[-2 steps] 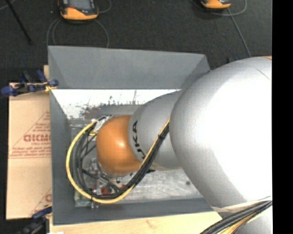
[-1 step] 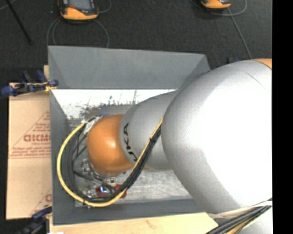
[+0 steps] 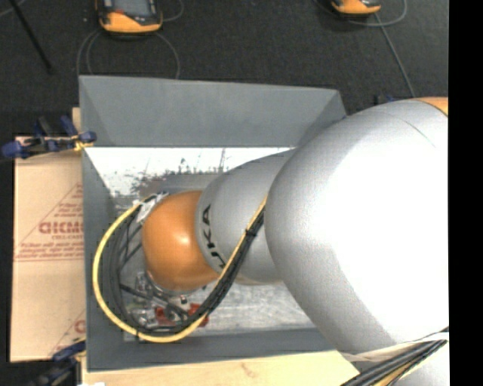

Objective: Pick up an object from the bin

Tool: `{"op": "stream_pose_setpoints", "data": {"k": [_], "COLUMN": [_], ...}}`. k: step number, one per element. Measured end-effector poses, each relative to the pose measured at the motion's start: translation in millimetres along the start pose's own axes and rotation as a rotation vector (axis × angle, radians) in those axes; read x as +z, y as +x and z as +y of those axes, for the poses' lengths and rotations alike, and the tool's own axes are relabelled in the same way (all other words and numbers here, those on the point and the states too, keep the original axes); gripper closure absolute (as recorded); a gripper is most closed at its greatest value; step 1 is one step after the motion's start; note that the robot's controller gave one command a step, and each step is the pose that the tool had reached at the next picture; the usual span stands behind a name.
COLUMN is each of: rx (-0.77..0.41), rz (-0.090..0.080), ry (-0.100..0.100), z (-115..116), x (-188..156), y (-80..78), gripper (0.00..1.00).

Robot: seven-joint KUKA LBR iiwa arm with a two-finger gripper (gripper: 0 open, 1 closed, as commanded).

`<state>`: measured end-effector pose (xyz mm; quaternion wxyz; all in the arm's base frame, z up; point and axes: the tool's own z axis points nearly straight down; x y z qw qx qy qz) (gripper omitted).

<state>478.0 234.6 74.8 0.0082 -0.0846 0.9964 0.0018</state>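
- Floor: dark and carpet-like, spanning the top of the view.
- Left device: orange and black, lying on the floor at top left, cut by the upper edge.
- Right device: orange and black, at top right, mostly cut off.
- Cables: thin and pale, curving over the floor near each device.

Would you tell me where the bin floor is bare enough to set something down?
Bare floor shows as a strip between the bin's far wall and the orange wrist cover, and a narrower one under the arm by the near wall. The lower-left corner, under the cover among cables, is crowded.
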Motion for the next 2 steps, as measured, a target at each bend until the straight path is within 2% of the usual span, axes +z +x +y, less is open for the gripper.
{"op": "stream_pose_setpoints", "data": {"k": [1,2], "rx": [0.005,0.009], "rz": [0.011,0.01], "ry": [0.001,0.0], "z": [0,0], "x": [-33,-72], "y": [-2.5,-4.8], "gripper": [1.0,1.0]}}
